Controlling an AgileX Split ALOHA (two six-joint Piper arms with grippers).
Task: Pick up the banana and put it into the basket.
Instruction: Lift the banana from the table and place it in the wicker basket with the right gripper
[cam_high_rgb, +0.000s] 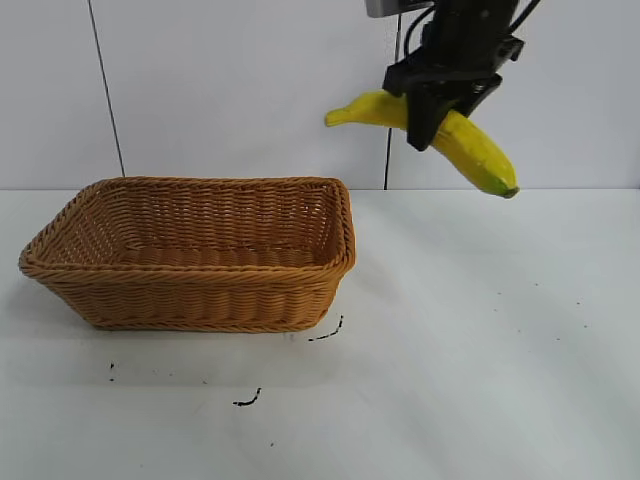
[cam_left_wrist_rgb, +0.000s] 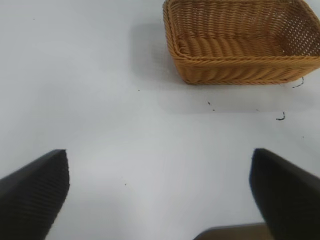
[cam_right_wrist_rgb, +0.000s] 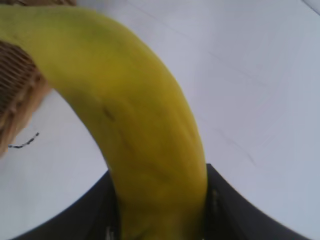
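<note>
The right gripper (cam_high_rgb: 437, 110) clenches the banana (cam_high_rgb: 478, 152) mid-length, high in the air at two o'clock from the basket (cam_high_rgb: 190, 184). Carry it toward nine o'clock until centred over the basket, align lengthwise, lower, then release. The left gripper (cam_left_wrist_rgb: 160, 195) hangs parted, idle

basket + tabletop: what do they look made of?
Basket: looks like woven wicker or rattan, tan-orange, matte; horizontal weave rows and a braided rim show. Could be a synthetic imitation.

Tabletop: smooth white surface, matte to slightly satin, probably laminate or painted board; a few small dark marks on it. The exact material is open.

The right gripper holds the banana in the air to the right of the basket.
</note>
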